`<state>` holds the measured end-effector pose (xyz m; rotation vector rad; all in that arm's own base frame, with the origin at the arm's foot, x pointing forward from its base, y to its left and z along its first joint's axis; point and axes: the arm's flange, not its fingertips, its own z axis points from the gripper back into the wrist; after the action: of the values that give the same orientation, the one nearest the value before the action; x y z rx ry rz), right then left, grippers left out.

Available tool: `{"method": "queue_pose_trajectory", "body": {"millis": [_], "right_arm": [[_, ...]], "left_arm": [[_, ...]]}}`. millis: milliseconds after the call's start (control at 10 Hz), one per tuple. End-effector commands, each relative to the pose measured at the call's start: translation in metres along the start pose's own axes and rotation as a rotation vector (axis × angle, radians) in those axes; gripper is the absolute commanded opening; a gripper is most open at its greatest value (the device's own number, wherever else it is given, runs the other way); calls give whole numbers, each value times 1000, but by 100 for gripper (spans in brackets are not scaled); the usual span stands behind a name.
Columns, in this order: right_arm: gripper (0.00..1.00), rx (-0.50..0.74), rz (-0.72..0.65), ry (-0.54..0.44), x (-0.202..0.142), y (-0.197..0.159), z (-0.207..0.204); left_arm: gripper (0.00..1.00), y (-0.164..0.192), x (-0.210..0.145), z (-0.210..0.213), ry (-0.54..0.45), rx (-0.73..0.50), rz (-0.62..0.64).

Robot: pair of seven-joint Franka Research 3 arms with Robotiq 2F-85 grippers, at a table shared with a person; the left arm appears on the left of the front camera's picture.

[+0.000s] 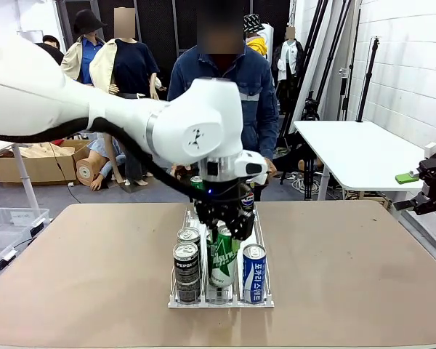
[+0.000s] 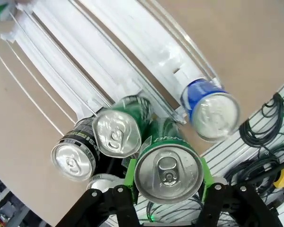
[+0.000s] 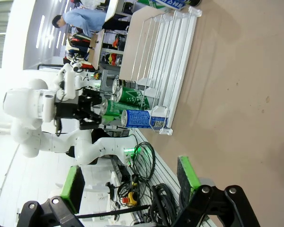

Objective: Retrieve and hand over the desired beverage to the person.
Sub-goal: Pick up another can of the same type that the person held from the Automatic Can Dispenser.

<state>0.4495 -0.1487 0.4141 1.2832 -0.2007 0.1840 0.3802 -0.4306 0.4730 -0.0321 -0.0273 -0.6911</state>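
Green can (image 2: 168,170) clamped near its top between the left gripper (image 1: 227,225) pads, tilted over the middle lane of the rack (image 1: 221,299) at the tabletop (image 1: 94,276) centre. Second green can (image 2: 117,132) just beside it. Black cans (image 1: 187,262) fill one outer lane, blue can (image 1: 253,273) the other. Person (image 1: 265,102) stands at the far edge. Right gripper (image 3: 130,184) fingers wide apart, holding nothing, off the right edge.
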Motion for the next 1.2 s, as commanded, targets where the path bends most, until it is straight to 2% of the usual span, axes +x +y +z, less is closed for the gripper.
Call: {"method": "queue_pose_trajectory", "body": {"millis": [0, 300, 600, 1100], "right_arm": [[100, -5, -5, -4, 0, 0, 0], [100, -5, -5, -4, 0, 0, 0], [100, -5, -5, -4, 0, 0, 0], [100, -5, -5, -4, 0, 0, 0]], "left_arm": [[0, -18, 11, 34, -26, 41, -13], [0, -30, 13, 83, -49, 63, -41], [0, -22, 5, 118, -103, 68, -32], [0, 37, -23, 156, -172, 99, 49]]}}
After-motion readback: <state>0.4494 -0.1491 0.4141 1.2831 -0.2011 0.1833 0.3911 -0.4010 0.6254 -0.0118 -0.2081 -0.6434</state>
